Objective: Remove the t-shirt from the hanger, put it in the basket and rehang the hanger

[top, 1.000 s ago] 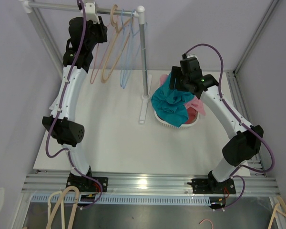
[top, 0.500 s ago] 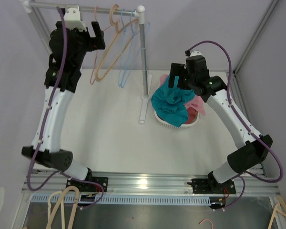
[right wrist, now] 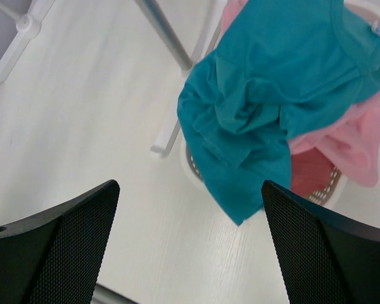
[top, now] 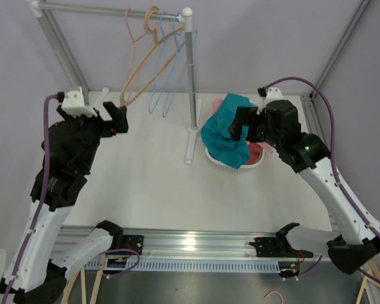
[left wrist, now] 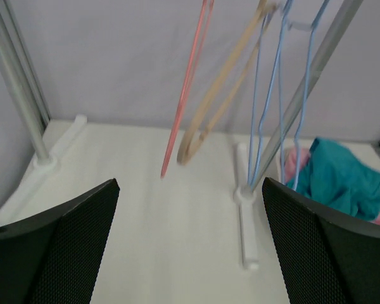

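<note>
The teal t-shirt (top: 220,132) lies crumpled on the white basket (top: 235,167), off any hanger and hanging over the basket's front rim. The right wrist view shows the t-shirt (right wrist: 266,107) spread out below my open right gripper (right wrist: 190,253), which holds nothing. From above, the right gripper (top: 240,126) hovers just right of the shirt. A tan hanger (top: 149,69), a pink hanger (top: 128,38) and blue hangers (top: 171,76) hang bare on the rail. My left gripper (top: 112,114) is open and empty, in front and left of them. Ahead of it are the tan hanger (left wrist: 221,104) and the t-shirt (left wrist: 339,180).
The rack's upright post (top: 190,69) and its white foot (top: 190,147) stand between the hangers and the basket. A pink garment (right wrist: 348,145) lies in the basket under the teal shirt. The rack's left post (left wrist: 16,95) rises at the far left.
My left arm has moved away from the rail to the near left with its jaws opened. My right arm has drawn back to the right of the basket, jaws opened. The tan hanger has swung.
</note>
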Robot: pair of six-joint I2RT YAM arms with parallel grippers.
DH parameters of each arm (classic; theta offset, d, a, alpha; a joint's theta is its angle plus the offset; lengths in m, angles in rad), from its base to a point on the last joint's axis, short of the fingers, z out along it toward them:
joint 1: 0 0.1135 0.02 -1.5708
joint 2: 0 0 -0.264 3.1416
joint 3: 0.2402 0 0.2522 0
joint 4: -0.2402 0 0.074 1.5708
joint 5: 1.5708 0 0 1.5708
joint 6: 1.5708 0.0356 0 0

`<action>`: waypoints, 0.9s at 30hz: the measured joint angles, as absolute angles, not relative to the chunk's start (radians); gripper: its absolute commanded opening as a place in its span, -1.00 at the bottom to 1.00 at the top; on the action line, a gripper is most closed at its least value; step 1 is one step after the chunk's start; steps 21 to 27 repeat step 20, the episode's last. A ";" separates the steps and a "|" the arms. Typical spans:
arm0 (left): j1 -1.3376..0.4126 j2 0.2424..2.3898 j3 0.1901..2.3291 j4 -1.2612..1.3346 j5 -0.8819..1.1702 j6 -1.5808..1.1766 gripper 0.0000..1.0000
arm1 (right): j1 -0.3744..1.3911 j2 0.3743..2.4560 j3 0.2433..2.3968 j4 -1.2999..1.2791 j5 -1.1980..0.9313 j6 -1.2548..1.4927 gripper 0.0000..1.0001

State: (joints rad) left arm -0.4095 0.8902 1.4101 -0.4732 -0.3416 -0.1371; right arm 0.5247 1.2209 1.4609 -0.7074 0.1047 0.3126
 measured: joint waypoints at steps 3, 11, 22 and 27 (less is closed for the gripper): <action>-0.411 0.775 1.262 -0.524 -0.337 -0.168 0.99 | 0.547 1.117 1.368 -0.725 0.101 0.313 0.99; -0.413 0.566 1.165 -0.677 -0.291 -0.202 0.99 | 0.550 0.973 1.250 -0.792 0.080 0.313 0.99; -0.413 0.529 1.090 -0.756 -0.258 -0.221 0.99 | 0.550 0.919 1.184 -0.823 0.071 0.313 0.99; -0.413 0.529 1.090 -0.756 -0.258 -0.221 0.99 | 0.550 0.919 1.184 -0.823 0.071 0.313 0.99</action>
